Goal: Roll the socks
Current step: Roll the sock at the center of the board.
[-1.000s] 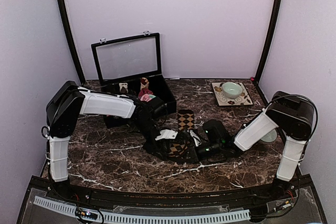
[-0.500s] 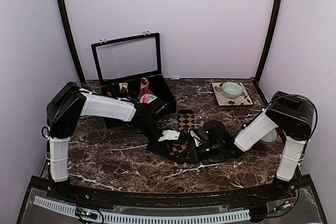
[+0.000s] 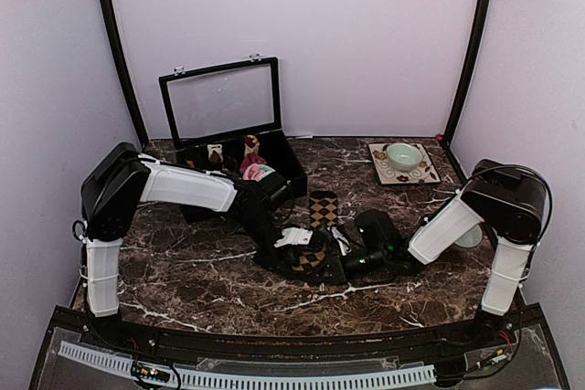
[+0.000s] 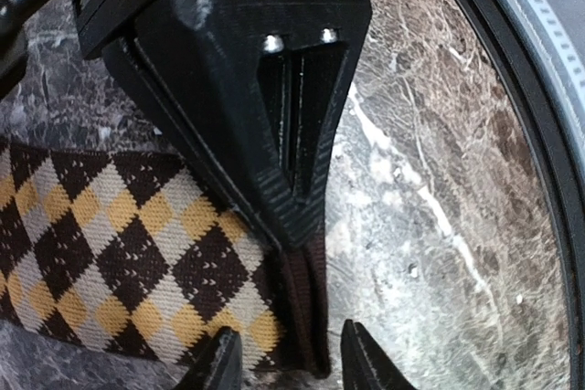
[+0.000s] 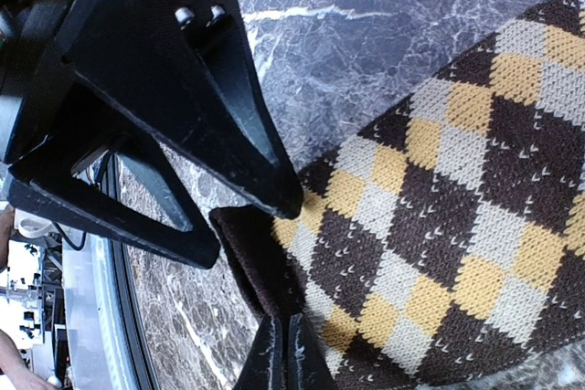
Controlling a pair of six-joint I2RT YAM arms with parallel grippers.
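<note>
The dark brown sock (image 3: 322, 210) with tan diamond checks lies flat mid-table, its plain brown cuff toward the arms. In the left wrist view my left gripper (image 4: 291, 364) is open, its tips straddling the raised cuff (image 4: 306, 317) of the sock (image 4: 110, 235). My right gripper (image 5: 284, 358) is shut, pinching the folded cuff edge (image 5: 256, 267) of the checked sock (image 5: 457, 216). The two grippers meet tip to tip over the cuff, the left gripper (image 3: 306, 256) beside the right gripper (image 3: 340, 258). The pink sock (image 3: 257, 171) lies in the black box.
An open black box (image 3: 291, 163) with a glass lid (image 3: 222, 100) stands at the back left, with small sock bundles inside. A patterned tray (image 3: 422, 173) carrying a pale green bowl (image 3: 403, 154) sits at the back right. Another bowl (image 3: 472, 237) peeks out behind the right arm.
My left gripper has edged slightly right toward the cuff, its jaws narrowing slightly. The right gripper has stayed shut in place.
</note>
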